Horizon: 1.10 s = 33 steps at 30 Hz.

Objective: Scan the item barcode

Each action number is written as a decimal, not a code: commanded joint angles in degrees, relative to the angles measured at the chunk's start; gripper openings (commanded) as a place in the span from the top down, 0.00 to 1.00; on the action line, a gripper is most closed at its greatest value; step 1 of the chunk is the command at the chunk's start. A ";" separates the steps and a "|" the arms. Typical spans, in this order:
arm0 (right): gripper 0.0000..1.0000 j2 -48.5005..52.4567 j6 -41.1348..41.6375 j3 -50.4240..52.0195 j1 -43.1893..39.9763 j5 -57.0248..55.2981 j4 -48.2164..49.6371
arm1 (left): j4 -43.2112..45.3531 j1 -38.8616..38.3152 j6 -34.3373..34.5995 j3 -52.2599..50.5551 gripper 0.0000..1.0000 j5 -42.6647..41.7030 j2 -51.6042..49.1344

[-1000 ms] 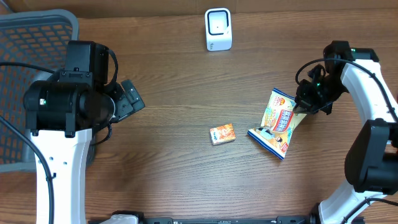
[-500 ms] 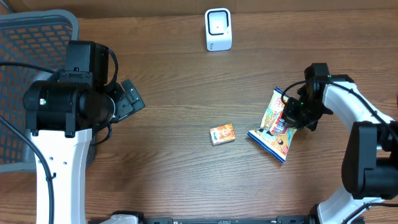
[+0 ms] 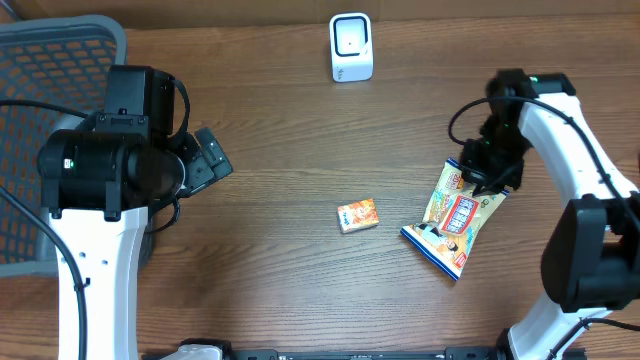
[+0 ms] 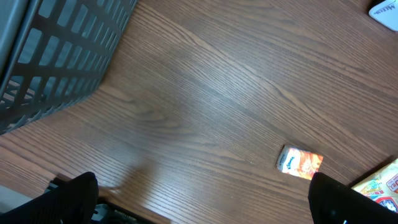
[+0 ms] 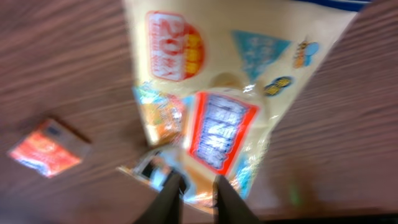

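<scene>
The yellow foil snack bag (image 3: 455, 215) with blue ends lies flat on the brown wooden table (image 3: 280, 280), right of a small orange box (image 3: 358, 215). My right gripper (image 3: 486, 172) points down over the bag's upper end, elbow bent. Its jaws are narrowly apart, and I can't tell if they pinch the bag. My left gripper (image 4: 208, 200) hovers wide open and empty beside the grey mesh basket (image 3: 50, 60).

Scanner (image 3: 351, 47) at the back, small packet (image 3: 358, 215) at centre, snack bag (image 3: 455, 218) to its right, basket (image 3: 60, 60) far left.
</scene>
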<state>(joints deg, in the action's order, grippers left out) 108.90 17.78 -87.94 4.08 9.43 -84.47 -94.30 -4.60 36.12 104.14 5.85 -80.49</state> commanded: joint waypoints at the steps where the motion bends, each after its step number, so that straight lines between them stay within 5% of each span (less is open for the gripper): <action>1: 0.39 -0.48 -1.46 -0.44 6.01 -3.56 -1.38 | 0.04 0.31 1.18 -0.22 0.00 0.72 -0.09; 2: 0.14 -0.48 -1.29 0.15 7.54 -4.11 -1.40 | 0.04 0.31 1.18 -0.22 0.00 0.72 -0.09; 3: 0.00 -0.48 -1.22 0.98 9.53 -4.48 -1.53 | 0.04 0.31 1.18 -0.22 0.00 0.72 -0.09; 14: 0.00 -0.46 8.24 11.15 27.06 -19.52 1.60 | 0.04 0.31 1.18 -0.22 0.00 0.72 -0.09; 27: 0.00 -0.44 11.08 21.77 29.33 -24.39 12.72 | 0.04 0.31 1.18 -0.22 0.00 0.72 -0.09; 30: 0.10 -0.44 11.45 22.05 29.33 -24.44 15.23 | 0.04 0.31 1.18 -0.22 0.00 0.72 -0.09; 33: 0.56 -0.46 11.50 22.01 29.29 -25.07 17.84 | 0.04 0.31 1.18 -0.22 0.00 0.72 -0.09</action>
<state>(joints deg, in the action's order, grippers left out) 108.90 28.03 -66.28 33.39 -14.68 -68.49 -94.32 -4.60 36.12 104.14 5.85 -80.51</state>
